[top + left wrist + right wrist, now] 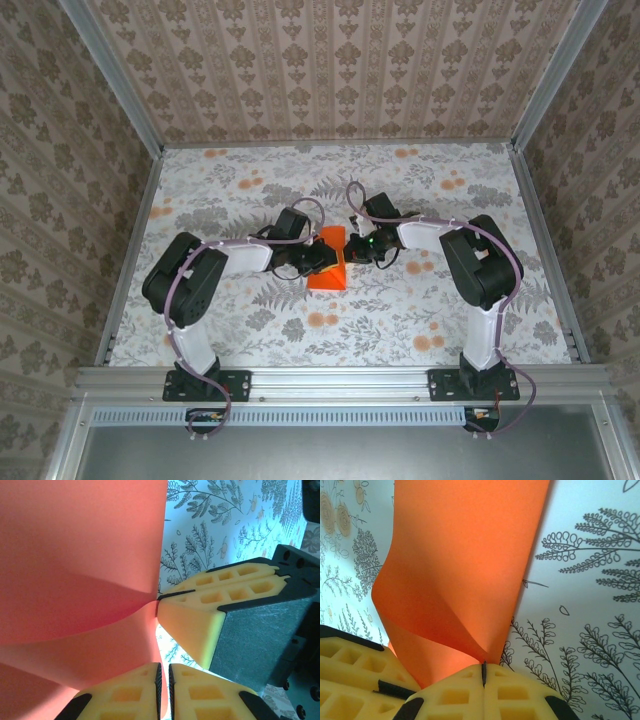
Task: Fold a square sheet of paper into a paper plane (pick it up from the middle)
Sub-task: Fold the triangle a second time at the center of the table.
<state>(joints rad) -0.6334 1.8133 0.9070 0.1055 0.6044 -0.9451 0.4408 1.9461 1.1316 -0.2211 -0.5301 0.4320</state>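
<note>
Square sheet of paper (328, 268): being pinched at the near edge of the right wrist view, with left gripper (165, 692) part open and right gripper (483, 677) clamping it just beside. Bowing away from the grip in a soft curve, lying on the middle of the floral table (450, 300). Judging pick-up as done and folding as barely starting: no sharp crease showing, every fold of the paper plane remaining.

This was a robot test box in a lab. Metal bars (112, 75) held it together, papered walls (330, 70) stood on three sides, and two arms (190, 280) were bolted to a rail (340, 382) by the table (400, 320).
</note>
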